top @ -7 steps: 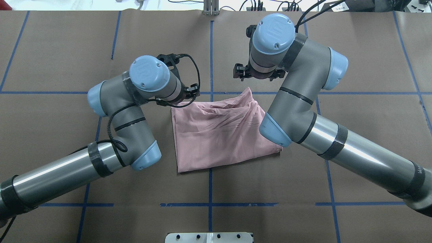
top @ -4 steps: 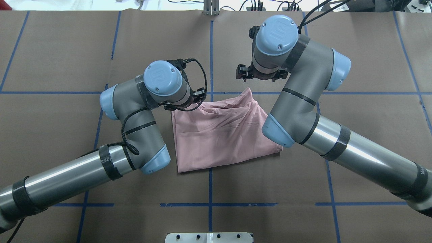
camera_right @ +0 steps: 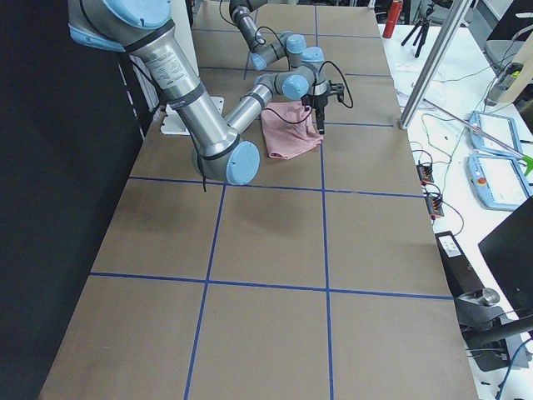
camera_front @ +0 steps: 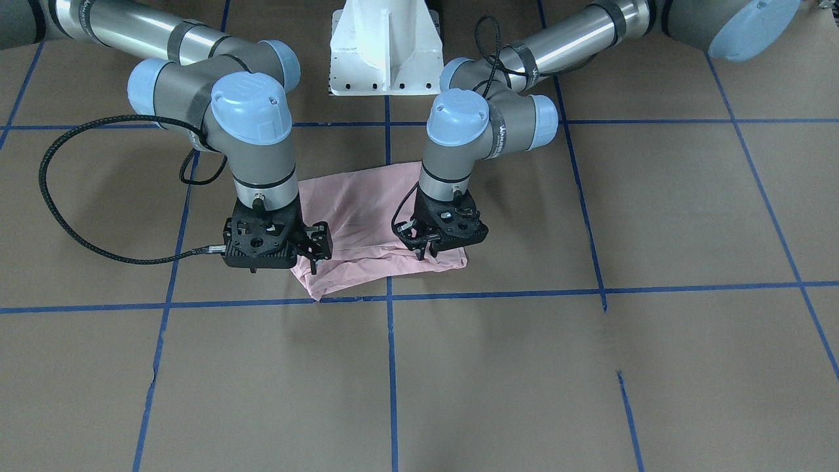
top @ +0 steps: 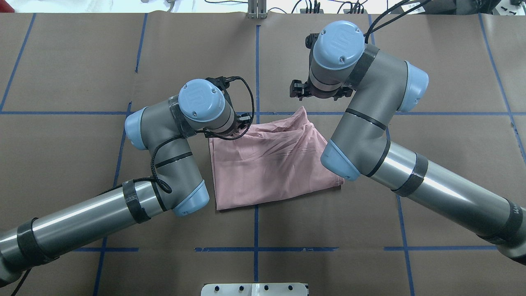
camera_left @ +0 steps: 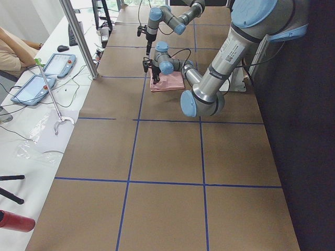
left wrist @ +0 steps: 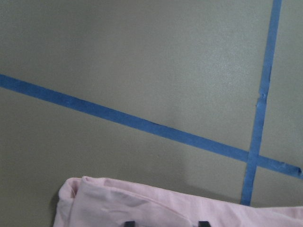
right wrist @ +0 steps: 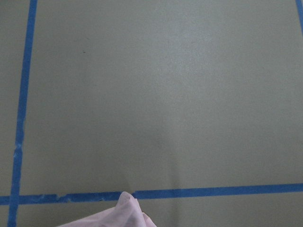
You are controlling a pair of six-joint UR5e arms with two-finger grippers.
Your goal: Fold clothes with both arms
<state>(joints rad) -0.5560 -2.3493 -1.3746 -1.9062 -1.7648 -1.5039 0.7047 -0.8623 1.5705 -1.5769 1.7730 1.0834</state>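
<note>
The pink t-shirt (top: 271, 164) lies folded into a rough rectangle at the table's middle, plain side up, its far edge rumpled to a point (camera_front: 318, 295). My left gripper (camera_front: 426, 252) hangs open just over the shirt's far left corner (left wrist: 142, 208). Two fingertips (left wrist: 129, 222) show apart at the bottom of the left wrist view. My right gripper (camera_front: 288, 259) hovers above the shirt's far point (right wrist: 128, 213). It looks open, spread wide under the wrist (top: 318, 88), and holds nothing.
Blue tape lines (top: 257, 61) grid the brown table cover. The white pedestal base (camera_front: 383, 46) stands at the near edge. A side bench with teach tablets (camera_left: 52, 65), cables and a metal post (camera_left: 78, 36) runs along the far edge. A person's arm (camera_left: 10, 49) rests there.
My left arm has swung to the right and nearer, and its gripper now stands over the shirt's far left corner. The right arm has drifted only slightly. The shirt has not moved.
</note>
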